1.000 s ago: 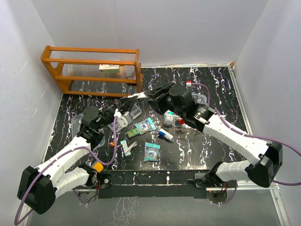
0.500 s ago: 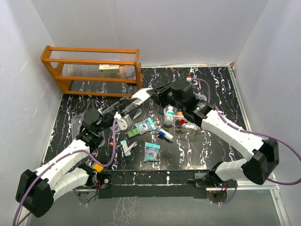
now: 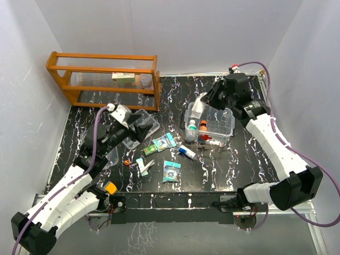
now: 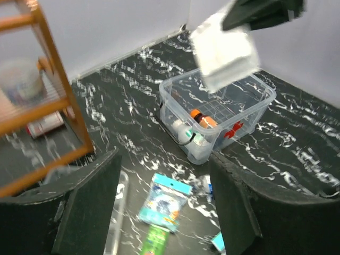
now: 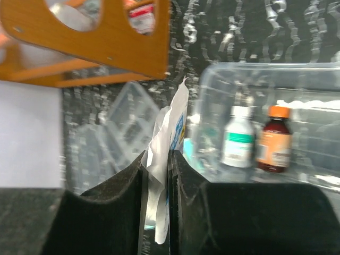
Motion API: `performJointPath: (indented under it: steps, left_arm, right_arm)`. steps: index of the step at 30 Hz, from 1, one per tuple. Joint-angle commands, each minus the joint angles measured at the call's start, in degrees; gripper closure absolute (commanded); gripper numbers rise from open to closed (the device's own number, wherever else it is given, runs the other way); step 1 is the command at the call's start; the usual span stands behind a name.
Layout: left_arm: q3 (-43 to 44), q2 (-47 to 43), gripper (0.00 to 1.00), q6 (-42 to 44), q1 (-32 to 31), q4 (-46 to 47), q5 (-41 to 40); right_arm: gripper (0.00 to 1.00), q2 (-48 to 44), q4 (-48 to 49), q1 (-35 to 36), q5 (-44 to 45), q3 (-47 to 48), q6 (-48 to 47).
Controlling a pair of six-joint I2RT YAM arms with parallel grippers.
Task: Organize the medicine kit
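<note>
One orange wooden rack (image 3: 103,79) at the far left back of the black marbled surface (image 3: 239,164); two things on its shelf, one pale carton (image 3: 123,76) and one round tub (image 3: 145,79); left pincer (image 4: 163,155) near the rack's right end, fingers spread wide, nothing between them; one clear tray insert (image 3: 153,126) flat on the surface right by that pincer, partly hidden under it.

Loose on the surface near the middle: one small orange bit (image 3: 127,161); one pale folded pack (image 3: 144,166); one green sachet (image 3: 150,149); two teal sachets, one (image 3: 166,141) touching the green sachet, one (image 3: 171,171) nearer the arm bases; one white tube (image 3: 186,152) with a blue end, tilted.

One clear box (image 3: 222,127) right of centre, upright, top uncovered; see-through walls, rounded corners, red mark (image 3: 205,137) on the near wall; two bottles lying side by side in its left end, one white bottle (image 5: 239,141) with a teal label, one brown bottle (image 5: 274,143) with an orange cap; the rest of the box's inside too hazy to tell.

Right pincer (image 5: 157,155) clamped on one flat white packet (image 5: 172,119), held edge-up in the air over the box's far left corner, apart from the rim.
</note>
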Motion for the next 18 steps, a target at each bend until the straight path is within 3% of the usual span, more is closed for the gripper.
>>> performJointPath:
  steps: [1, 8, 18]
  left_arm:
    - [7.0, 1.99, 0.33, -15.34, -0.22, -13.36, -10.82]
    - [6.98, 3.64, 0.32, -16.04, -0.18, -14.64, -11.51]
    - [4.9, 1.19, 0.3, -18.38, -0.14, -13.15, -13.26]
  right_arm:
    - [0.82, -0.25, -16.18, -2.75, 2.01, 6.12, -22.34]
    - [0.82, 3.26, -24.81, -4.96, 10.56, 8.66, -27.86]
    - [0.86, 16.15, -21.89, -5.38, 9.2, 9.07, -29.2]
